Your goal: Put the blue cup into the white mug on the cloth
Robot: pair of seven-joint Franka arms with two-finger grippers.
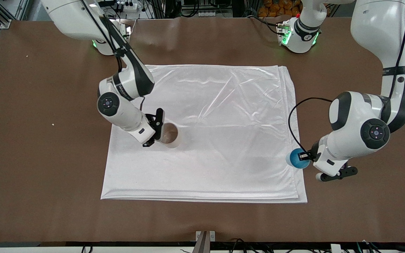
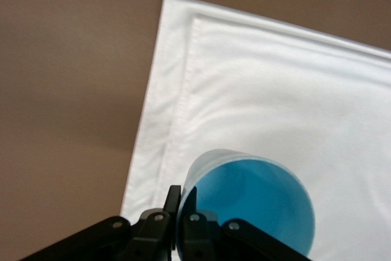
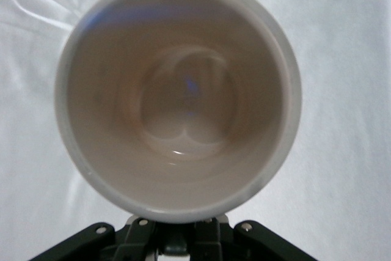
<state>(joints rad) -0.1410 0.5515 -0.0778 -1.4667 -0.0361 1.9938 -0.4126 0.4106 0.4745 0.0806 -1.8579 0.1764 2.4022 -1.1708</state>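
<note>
The blue cup [image 1: 297, 158] is in the left hand [image 1: 307, 156], held over the cloth's [image 1: 220, 116] edge at the left arm's end of the tabletop [image 1: 47, 105]. In the left wrist view the cup [image 2: 247, 203] opens toward the camera, showing its bright blue inside. The left hand [image 2: 178, 215] has closed on the cup's rim, with one finger [image 2: 173, 203] outside the wall and the other inside. Beneath it in that view lie the cloth's [image 2: 275, 84] layered, stitched corner and bare brown tabletop [image 2: 67, 90].

The white mug [image 1: 169, 135] is held upright above the cloth, toward the right arm's end and well apart from the cup. The right hand [image 1: 154, 130] is at the mug, on the side toward the right arm's end of the tabletop. In the right wrist view the mug [image 3: 177, 99] fills the frame with its pale, empty inside, and the right hand [image 3: 177, 236] sits against the rim. Its fingers are clamped on the rim.

The cloth is spread flat, lightly creased and glossy, folded in layers that show along its edge toward the left arm's end and along its edge nearest the front camera.
</note>
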